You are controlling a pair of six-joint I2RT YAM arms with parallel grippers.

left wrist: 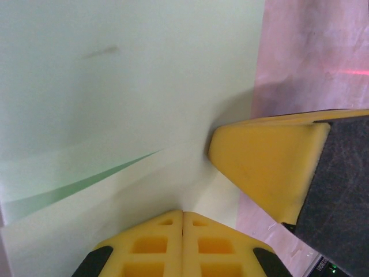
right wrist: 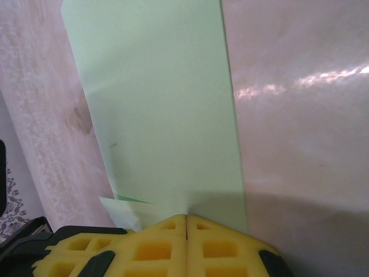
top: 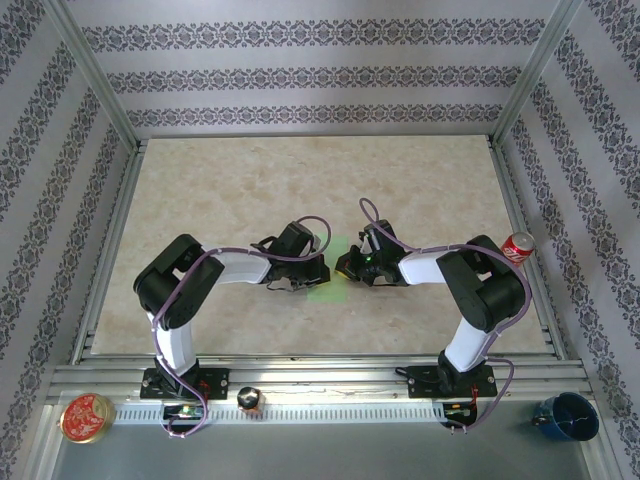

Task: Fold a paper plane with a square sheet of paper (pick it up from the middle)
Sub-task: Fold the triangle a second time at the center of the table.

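From above, the two arms meet in the middle of the counter (top: 220,190). The left hand (top: 308,276) and the right hand (top: 348,265) point at each other, and a strip of the pale-green paper (top: 325,290) shows above, between and just below them. Their dark bodies cover the rest of it.

The wrist cameras show more. In the left wrist view the paper (left wrist: 115,86) fills the upper left of the frame, with a raised fold running as a darker green line at lower left. The left hand's yellow fingers (left wrist: 150,245) are pressed together at the bottom edge, with their tips at the paper. One yellow finger of the right hand (left wrist: 259,167) comes in from the right and touches the paper's edge.

In the right wrist view the paper (right wrist: 167,104) is a long, narrow strip lying flat and running up the frame. The right hand's fingers (right wrist: 155,248) are together at its near end. I cannot tell whether either hand has paper pinched between its fingers.

In the top view a red can (top: 517,246) stands on the frame rail at the right. A blue cup (top: 566,415) sits at lower right and a round red tin (top: 86,417) at lower left.
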